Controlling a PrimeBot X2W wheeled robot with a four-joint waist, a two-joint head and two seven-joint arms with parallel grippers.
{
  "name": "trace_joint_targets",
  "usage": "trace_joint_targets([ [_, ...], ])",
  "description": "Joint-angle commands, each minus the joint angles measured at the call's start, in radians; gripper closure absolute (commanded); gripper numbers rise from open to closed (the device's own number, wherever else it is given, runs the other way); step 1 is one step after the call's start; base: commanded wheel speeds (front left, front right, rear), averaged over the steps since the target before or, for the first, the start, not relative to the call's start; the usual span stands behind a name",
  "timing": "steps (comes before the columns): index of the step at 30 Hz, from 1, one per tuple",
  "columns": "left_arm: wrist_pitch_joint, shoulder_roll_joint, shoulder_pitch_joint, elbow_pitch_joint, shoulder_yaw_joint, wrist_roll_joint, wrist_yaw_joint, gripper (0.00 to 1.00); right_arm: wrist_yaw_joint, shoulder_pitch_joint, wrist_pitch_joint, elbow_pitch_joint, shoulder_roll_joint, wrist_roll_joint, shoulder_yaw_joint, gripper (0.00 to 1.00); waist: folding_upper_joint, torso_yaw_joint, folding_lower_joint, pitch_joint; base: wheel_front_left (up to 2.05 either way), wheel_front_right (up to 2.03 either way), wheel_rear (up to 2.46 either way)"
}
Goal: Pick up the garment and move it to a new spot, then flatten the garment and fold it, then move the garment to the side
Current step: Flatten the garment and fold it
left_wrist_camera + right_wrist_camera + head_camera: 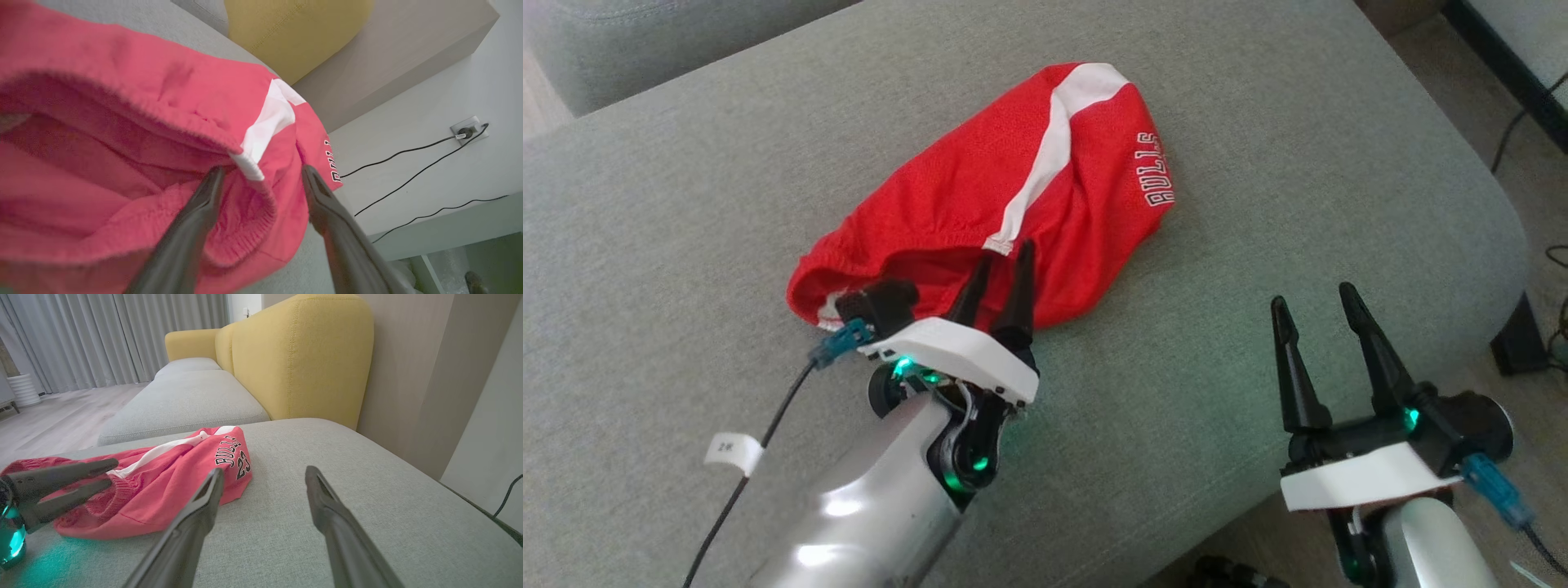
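Left end effector, released, straddles the waistband of the red garment at centre; right end effector released, lower right. Soft, light mesh: grip likely best at waistband

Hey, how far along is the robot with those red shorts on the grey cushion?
Done: nothing visible yet; the red shorts lie bunched and unfolded on the grey cushion. In hand: the left gripper is open at the waistband, the white-striped edge between its fingers, not closed. The right gripper is open over bare cushion, apart from the cloth. Left: lifting, moving, flattening, folding, setting aside.
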Motion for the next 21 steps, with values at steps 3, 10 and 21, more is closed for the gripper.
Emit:
trace_joint_targets([
  [3, -0.033, -0.003, -0.054, 0.001, 0.011, -0.026, -0.016, 0.00, 0.008, -0.021, -0.004, -0.029, -0.005, 0.004, 0.022, 0.00, 0.0000, -0.008, -0.0001, -0.001, 0.00, 0.00, 0.00],
  [10, -0.052, -0.003, -0.072, 0.036, -0.025, -0.043, -0.038, 1.00, 0.008, -0.019, -0.004, -0.030, -0.005, -0.003, 0.012, 0.00, 0.0000, 0.006, -0.0001, -0.003, 0.00, 0.00, 0.00],
  [21, -0.064, 0.038, -0.063, 0.058, -0.049, 0.126, -0.071, 1.00, 0.008, -0.009, -0.004, -0.028, -0.005, -0.018, -0.007, 0.00, 0.0000, 0.162, -0.0001, -0.018, 0.00, 0.00, 0.00],
])
